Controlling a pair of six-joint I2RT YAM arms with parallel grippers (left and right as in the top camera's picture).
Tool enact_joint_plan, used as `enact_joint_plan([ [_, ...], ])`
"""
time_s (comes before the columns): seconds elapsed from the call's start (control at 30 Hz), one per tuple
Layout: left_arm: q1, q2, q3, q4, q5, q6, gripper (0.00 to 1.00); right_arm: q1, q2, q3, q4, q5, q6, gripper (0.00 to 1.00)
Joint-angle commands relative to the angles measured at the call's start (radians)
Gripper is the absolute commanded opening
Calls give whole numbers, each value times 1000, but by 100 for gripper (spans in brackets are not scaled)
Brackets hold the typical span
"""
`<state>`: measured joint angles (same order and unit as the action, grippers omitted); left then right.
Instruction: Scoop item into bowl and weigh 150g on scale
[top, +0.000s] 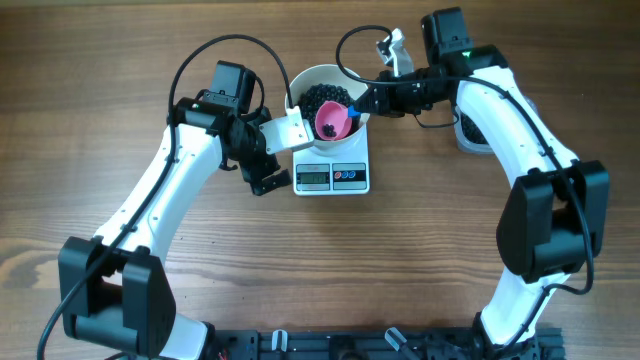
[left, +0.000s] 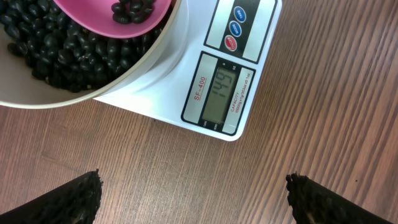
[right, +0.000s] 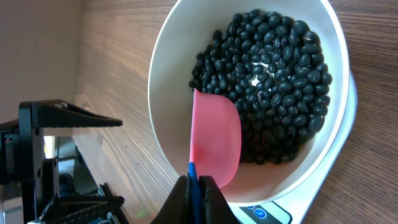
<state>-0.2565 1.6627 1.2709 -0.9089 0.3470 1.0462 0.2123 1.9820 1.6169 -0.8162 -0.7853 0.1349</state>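
Note:
The white bowl (top: 300, 82) stands on the white scale (top: 350, 160) at the back middle of the table and holds a heap of black beans (top: 322, 97). My right gripper (top: 365, 103) is shut on the blue handle of a pink scoop (top: 333, 122), which hangs over the bowl with a few beans in it. In the right wrist view the gripper (right: 194, 183) pinches the handle, and the scoop (right: 214, 134) shows edge-on above the beans (right: 273, 74). My left gripper (left: 193, 186) is open and empty over bare wood just left of the scale's lit display (left: 221, 93).
A clear tub (top: 466, 132) sits right of the scale, mostly hidden under the right arm. A small white camera mount sits on the right arm's wrist. Black cables loop over the bowl's far side. The left arm's wrist (top: 250, 150) is close to the scale's left edge.

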Motion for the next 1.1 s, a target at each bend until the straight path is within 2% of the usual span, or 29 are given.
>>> enact_joint_plan([
  [0.0, 0, 4, 5, -1, 23, 16, 100, -7, -32, -7, -5, -25, 7, 4],
  [0.57, 0, 4, 5, -1, 23, 16, 100, -8, -32, -7, -21, -25, 0, 4],
  [0.67, 0, 4, 5, -1, 23, 16, 100, -10, -32, -7, 58, -8, 0, 4],
  [0.83, 0, 4, 5, -1, 23, 16, 100, -11, -32, -7, 290, 38, 26, 4],
  [1.07, 0, 4, 5, -1, 23, 16, 100, -64, -90, 12, 308, -25, 21, 4],
])
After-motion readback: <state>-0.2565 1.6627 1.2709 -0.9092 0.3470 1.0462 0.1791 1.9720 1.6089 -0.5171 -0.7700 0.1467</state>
